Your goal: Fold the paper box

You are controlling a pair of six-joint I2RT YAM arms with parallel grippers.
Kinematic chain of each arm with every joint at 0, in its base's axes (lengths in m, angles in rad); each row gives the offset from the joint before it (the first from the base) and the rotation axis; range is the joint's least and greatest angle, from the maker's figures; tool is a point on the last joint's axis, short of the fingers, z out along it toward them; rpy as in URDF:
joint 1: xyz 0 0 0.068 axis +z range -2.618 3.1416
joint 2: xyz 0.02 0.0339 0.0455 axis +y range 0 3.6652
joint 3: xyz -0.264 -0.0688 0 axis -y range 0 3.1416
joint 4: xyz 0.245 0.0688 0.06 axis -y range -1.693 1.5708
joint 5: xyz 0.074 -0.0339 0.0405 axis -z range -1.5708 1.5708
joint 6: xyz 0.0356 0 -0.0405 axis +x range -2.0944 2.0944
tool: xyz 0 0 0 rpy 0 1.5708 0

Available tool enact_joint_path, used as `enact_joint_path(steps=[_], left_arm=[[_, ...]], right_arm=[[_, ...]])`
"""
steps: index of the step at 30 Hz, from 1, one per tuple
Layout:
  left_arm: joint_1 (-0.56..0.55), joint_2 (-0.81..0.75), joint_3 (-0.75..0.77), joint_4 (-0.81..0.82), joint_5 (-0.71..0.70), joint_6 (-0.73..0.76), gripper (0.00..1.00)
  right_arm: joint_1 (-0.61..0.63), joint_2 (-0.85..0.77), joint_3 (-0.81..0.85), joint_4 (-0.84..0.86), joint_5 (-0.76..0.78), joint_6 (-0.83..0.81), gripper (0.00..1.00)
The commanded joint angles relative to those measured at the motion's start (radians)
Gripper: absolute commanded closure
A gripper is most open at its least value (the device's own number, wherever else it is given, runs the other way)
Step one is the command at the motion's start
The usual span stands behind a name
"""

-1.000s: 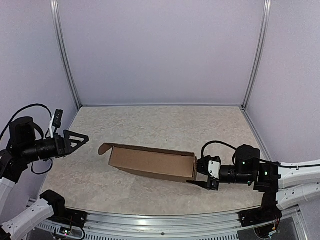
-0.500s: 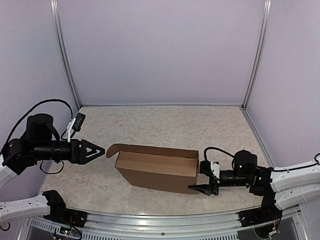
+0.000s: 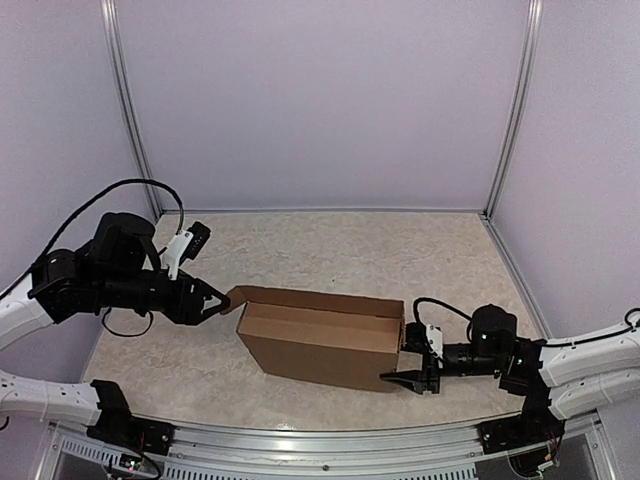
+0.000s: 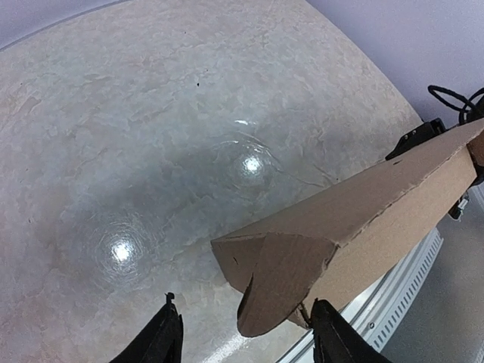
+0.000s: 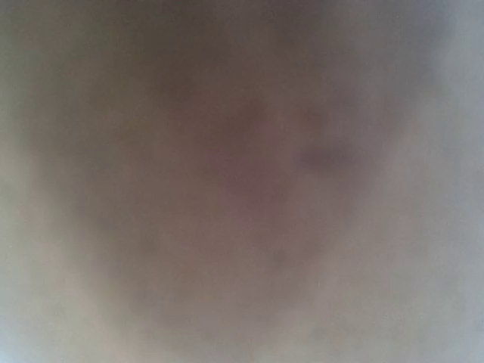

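Note:
The paper box (image 3: 320, 345) is plain brown cardboard, standing half-formed in the middle of the table with its top open. A rounded end flap (image 3: 243, 296) sticks out at its left end. My left gripper (image 3: 215, 301) is open right at that flap. In the left wrist view the flap (image 4: 291, 276) hangs between my two fingertips (image 4: 170, 333) without a visible touch. My right gripper (image 3: 403, 358) is closed on the box's right end, a little above the table, one finger high and one low. The right wrist view shows only a brown blur.
The table (image 3: 350, 250) is pale marbled stone, walled by lilac panels on three sides. A metal rail (image 3: 330, 440) runs along the near edge. The right arm's cable (image 3: 440, 305) loops just right of the box.
My left arm has swung right until its open jaws reach the box's left flap. The box has slid a little right and stands taller. The right gripper stays at the right end.

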Motion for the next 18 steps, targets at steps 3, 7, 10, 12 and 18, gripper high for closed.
enact_joint_path(steps=[3, 7, 10, 12, 18], left_arm=[[-0.031, 0.057, 0.059, -0.015, -0.058, 0.07, 0.5], [-0.047, 0.095, 0.087, -0.014, -0.048, 0.083, 0.59], [-0.058, 0.119, 0.097, -0.006, -0.028, 0.084, 0.68], [-0.065, 0.128, 0.097, -0.001, -0.027, 0.084, 0.76], [-0.076, 0.163, 0.123, -0.03, -0.054, 0.072, 1.0]], right_arm=[[-0.011, 0.004, -0.022, 0.074, -0.005, 0.028, 0.75], [-0.011, 0.005, -0.019, 0.075, -0.005, 0.035, 0.76], [-0.012, -0.003, -0.019, 0.076, 0.001, 0.036, 0.76], [-0.011, -0.005, -0.02, 0.075, 0.003, 0.034, 0.76], [-0.011, -0.002, -0.018, 0.07, 0.022, 0.026, 0.77]])
